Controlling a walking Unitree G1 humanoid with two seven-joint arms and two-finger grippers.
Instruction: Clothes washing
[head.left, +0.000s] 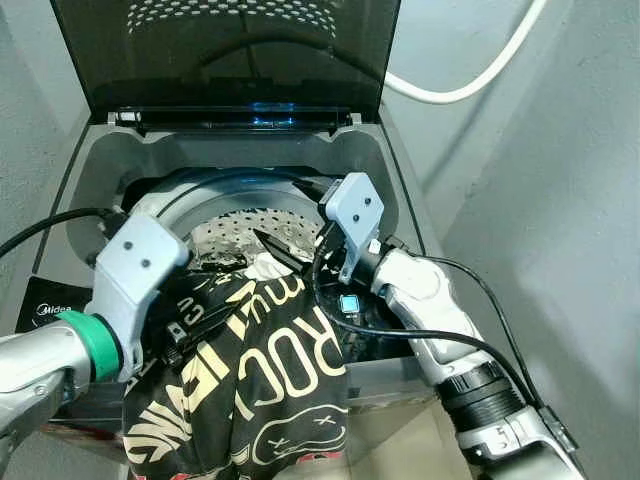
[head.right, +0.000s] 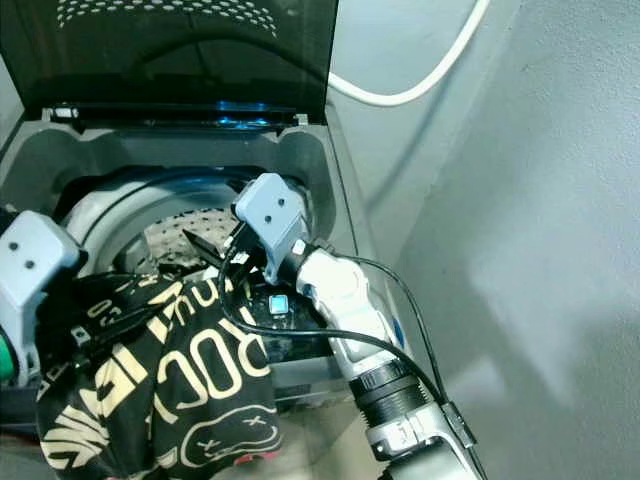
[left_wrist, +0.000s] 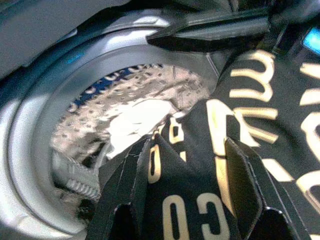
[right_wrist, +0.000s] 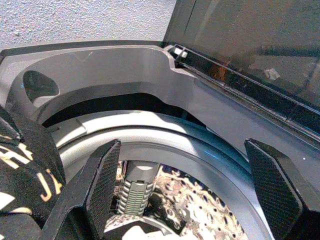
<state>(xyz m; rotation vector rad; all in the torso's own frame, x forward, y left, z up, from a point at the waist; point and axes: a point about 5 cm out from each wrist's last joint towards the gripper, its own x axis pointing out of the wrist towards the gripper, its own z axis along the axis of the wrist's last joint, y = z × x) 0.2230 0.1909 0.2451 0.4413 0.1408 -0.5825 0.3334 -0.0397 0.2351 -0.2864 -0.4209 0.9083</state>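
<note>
Nearest me, a black garment (head.left: 250, 390) printed with cream lettering drapes over the front rim of the top-loading washing machine (head.left: 400, 190), its lower part hanging down outside the front and its upper part lying at the mouth of the tub. My left gripper (left_wrist: 187, 200) is on that cloth at the near-left side of the opening; my two left fingers (left_wrist: 125, 195) rest on the printed fabric, but I am not holding the garment. Just beyond, my right gripper (right_wrist: 195, 190) hangs over the opening from the right side, its fingers (right_wrist: 100, 185) spread wide with nothing between them, just beside the garment's top edge. Below them sits the perforated steel drum (head.left: 235, 225), with something white (head.left: 265, 265) lying inside. Behind the opening, the dark tinted lid (head.left: 230, 55) stands raised. A white hose (head.left: 470, 85) curves along the grey wall (head.left: 560, 200) at the far right.
</note>
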